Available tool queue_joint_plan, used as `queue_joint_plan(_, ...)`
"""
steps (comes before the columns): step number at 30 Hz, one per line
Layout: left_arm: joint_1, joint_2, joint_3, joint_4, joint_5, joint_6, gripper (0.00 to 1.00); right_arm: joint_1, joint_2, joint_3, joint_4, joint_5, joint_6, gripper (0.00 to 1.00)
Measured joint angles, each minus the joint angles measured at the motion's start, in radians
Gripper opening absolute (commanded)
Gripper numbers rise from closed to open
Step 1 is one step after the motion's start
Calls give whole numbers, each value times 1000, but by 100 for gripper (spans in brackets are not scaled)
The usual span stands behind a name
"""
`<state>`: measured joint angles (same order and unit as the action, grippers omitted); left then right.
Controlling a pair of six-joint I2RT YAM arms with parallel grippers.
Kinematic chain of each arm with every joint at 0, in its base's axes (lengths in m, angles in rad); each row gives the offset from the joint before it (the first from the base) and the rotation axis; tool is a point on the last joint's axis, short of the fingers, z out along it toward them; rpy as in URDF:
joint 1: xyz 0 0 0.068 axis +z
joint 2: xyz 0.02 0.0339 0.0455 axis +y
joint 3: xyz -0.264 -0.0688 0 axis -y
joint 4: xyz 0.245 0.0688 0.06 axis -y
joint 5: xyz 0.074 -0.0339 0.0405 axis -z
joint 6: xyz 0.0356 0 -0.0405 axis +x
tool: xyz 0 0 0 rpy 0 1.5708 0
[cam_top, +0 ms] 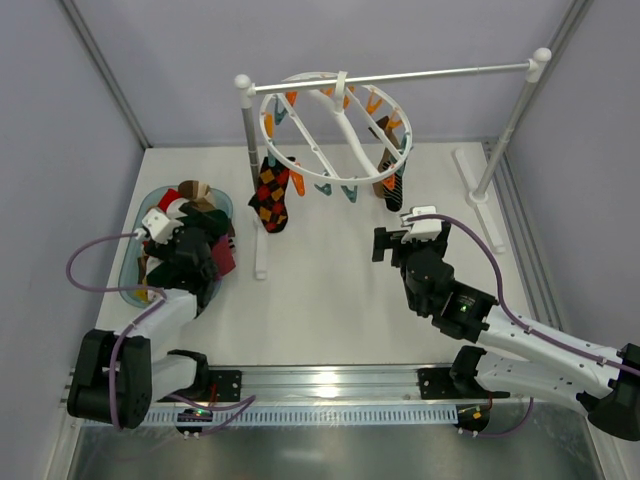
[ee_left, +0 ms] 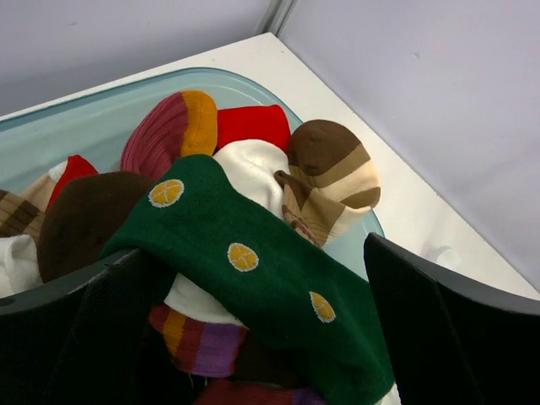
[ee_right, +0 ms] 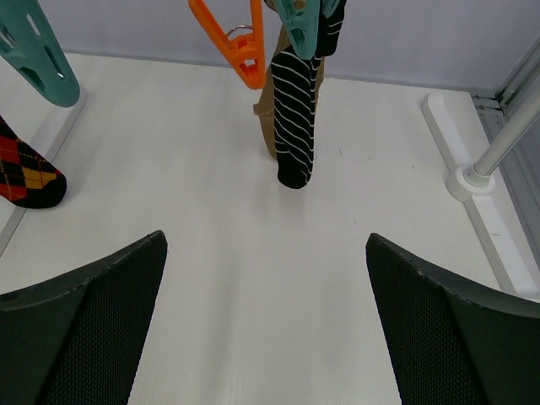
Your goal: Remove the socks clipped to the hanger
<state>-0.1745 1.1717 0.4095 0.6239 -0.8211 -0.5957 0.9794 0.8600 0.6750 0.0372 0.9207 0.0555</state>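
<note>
The white ring hanger (cam_top: 335,125) hangs from the rack bar. A red-orange diamond sock (cam_top: 271,195) is clipped at its left. A black-white striped sock (cam_top: 396,188) and a brown sock are clipped at its right. My right gripper (cam_top: 408,238) is open and empty, well above the table, facing the striped sock (ee_right: 297,110); its jaws (ee_right: 266,239) stand wide apart. The diamond sock's toe (ee_right: 25,173) shows far left. My left gripper (cam_top: 200,235) is open over a pile of loose socks. A dark green sock (ee_left: 253,261) lies across the pile between its wide jaws.
A teal tray (cam_top: 135,285) at the left holds several loose socks; its bare wall shows in the left wrist view (ee_left: 84,118). The rack's metal bar (cam_top: 400,75), left post (cam_top: 250,170) and right post (cam_top: 510,130) cross the back. Its right foot (ee_right: 472,169) sits on the table. Empty orange (ee_right: 236,42) and teal (ee_right: 46,59) clips hang down.
</note>
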Motion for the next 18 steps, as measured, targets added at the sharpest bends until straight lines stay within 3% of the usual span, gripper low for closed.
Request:
queue_joint_plan(14,-103,-234,-143,-36,71,-19,100,0,17,0,0,1,2,100)
queue_joint_plan(18,-249,-257,-182,-37,13,7,100,0,17,0,0,1,3,100)
